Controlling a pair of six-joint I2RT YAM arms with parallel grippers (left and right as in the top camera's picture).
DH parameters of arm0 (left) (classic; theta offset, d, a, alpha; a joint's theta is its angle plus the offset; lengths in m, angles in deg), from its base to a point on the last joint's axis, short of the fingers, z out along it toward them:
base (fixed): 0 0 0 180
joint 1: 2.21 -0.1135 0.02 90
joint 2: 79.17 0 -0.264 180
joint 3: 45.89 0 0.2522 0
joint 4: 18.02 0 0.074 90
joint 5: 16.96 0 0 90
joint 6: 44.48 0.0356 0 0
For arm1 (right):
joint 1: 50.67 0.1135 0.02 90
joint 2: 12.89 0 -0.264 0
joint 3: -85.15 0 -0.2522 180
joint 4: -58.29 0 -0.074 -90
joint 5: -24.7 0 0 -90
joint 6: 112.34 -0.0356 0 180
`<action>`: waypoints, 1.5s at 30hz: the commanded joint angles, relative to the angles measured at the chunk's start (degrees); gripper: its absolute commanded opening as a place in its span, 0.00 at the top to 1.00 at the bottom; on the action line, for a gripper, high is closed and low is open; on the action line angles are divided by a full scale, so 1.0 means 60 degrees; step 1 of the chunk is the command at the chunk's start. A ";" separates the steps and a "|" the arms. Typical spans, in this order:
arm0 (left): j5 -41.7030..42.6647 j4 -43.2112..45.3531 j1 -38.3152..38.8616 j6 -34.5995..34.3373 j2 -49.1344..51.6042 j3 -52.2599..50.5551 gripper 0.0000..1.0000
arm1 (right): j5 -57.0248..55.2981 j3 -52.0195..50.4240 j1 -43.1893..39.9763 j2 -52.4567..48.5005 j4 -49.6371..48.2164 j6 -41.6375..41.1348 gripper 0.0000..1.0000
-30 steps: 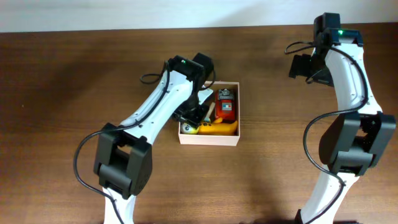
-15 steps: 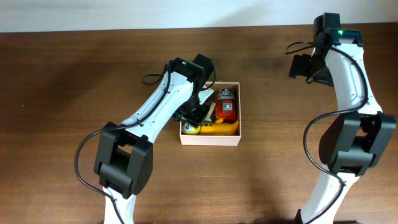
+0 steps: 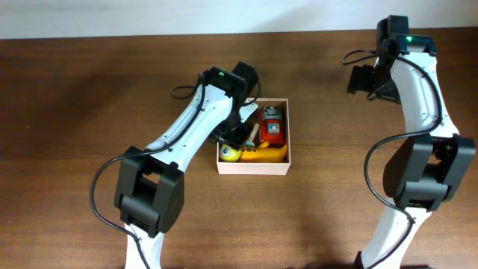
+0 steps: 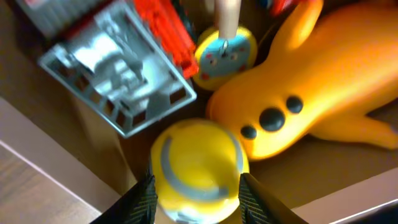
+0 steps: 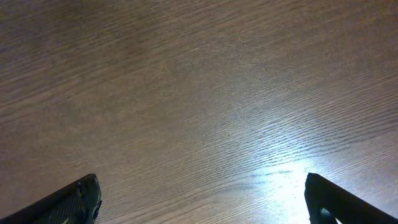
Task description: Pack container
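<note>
The container (image 3: 254, 167), a small white-walled box, sits mid-table in the overhead view. Inside lie a red toy (image 3: 272, 125), an orange toy (image 3: 267, 155) and a round yellow toy (image 3: 229, 155). My left gripper (image 3: 236, 142) reaches down into the box's left side. In the left wrist view its fingers (image 4: 144, 198) press both sides of the yellow toy (image 4: 198, 163), low over the cardboard floor (image 4: 298, 163), beside the orange toy (image 4: 317, 93) and a red and grey toy (image 4: 124, 68). My right gripper (image 5: 202, 199) hangs open over bare wood, far right.
A small round yellow and blue toy (image 4: 226, 50) lies between the red toy and the orange one. The container's white wall (image 4: 364, 191) runs close behind the left fingers. Dark wooden table (image 3: 89, 112) surrounds the box.
The left gripper and the yellow toy have shifted very slightly to the right inside the box. The right arm has not moved.
</note>
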 commanded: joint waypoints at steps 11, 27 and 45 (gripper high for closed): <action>-0.0849 -0.0637 -0.0098 0.0106 0.0113 0.1843 0.37 | -0.0058 -0.0025 -0.0004 0.0025 -0.0022 0.0025 0.01; -0.2051 -0.2510 -0.3253 -0.0299 0.0113 0.6386 0.01 | -0.0058 -0.0025 -0.0004 0.0025 -0.0022 0.0025 0.01; -0.2306 -0.3249 -0.3901 -0.0302 0.0069 0.6386 0.01 | -0.0058 -0.0025 -0.0004 0.0025 -0.0025 0.0025 0.01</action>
